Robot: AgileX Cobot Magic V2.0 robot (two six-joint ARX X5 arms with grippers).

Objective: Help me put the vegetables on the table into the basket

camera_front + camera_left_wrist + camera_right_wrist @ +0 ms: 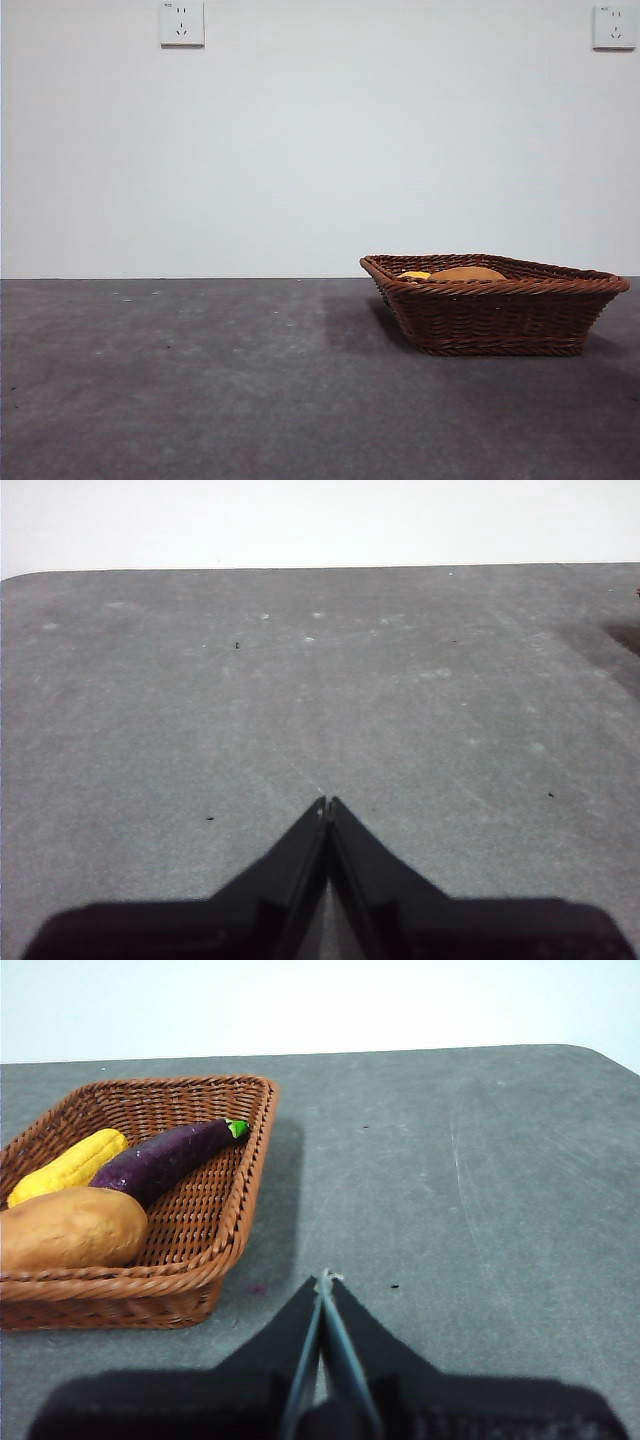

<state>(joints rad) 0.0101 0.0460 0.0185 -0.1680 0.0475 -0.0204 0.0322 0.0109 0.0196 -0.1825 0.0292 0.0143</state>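
The brown woven basket stands on the dark grey table at the right; it also shows in the right wrist view. In it lie the tan potato, the purple eggplant with green stem and the yellow bumpy vegetable. In the front view only the tops of the potato and the yellow one show above the rim. My right gripper is shut and empty, above bare table beside the basket. My left gripper is shut and empty over bare table.
Two wall sockets sit high on the white wall behind the table. The table's far edge shows in both wrist views. Neither arm shows in the front view.
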